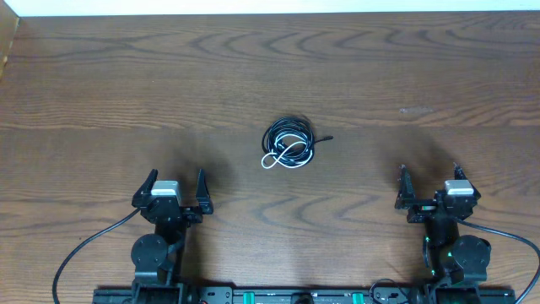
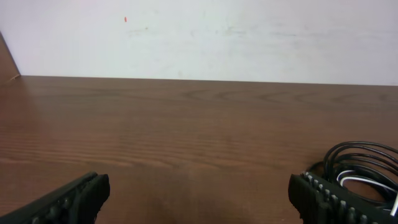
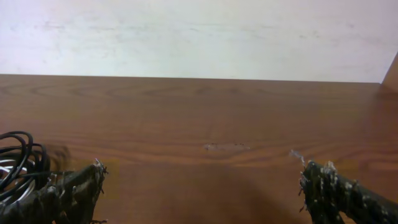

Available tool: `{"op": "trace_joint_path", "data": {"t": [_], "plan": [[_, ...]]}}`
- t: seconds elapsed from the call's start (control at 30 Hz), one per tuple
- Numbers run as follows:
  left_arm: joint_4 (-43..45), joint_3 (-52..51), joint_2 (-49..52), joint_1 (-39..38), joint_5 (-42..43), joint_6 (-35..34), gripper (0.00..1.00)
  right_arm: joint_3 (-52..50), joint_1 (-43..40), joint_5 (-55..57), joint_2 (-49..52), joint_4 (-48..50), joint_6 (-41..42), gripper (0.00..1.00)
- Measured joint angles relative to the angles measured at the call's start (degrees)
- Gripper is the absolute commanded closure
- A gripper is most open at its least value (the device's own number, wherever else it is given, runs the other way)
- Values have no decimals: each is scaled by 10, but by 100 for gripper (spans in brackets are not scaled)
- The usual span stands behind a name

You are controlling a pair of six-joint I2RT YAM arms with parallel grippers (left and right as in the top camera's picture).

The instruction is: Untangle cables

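The cables (image 1: 288, 142) lie in one small tangled bundle at the middle of the wooden table: thin black loops wound around a short white cord. The bundle shows at the right edge of the left wrist view (image 2: 364, 165) and at the left edge of the right wrist view (image 3: 18, 165). My left gripper (image 1: 176, 182) is open and empty, near the front edge, left of and nearer than the bundle. My right gripper (image 1: 430, 178) is open and empty, near the front edge, right of the bundle. Neither touches the cables.
Thicker black cords run from the grippers at the front left (image 1: 84, 245) and front right (image 1: 515, 238). A pale scuff mark (image 1: 415, 110) sits on the table right of the bundle. A white wall (image 2: 199, 37) stands beyond the far edge.
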Motion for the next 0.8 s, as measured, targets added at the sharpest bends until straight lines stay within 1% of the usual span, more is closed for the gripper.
{"op": "trace_joint_path", "data": {"t": [0.7, 0.8], "plan": [[0, 0, 0, 0, 0, 0, 2, 0, 0, 0, 0, 0, 0, 1], [0, 0, 0, 0, 0, 0, 2, 0, 0, 0, 0, 22, 1, 1]]}}
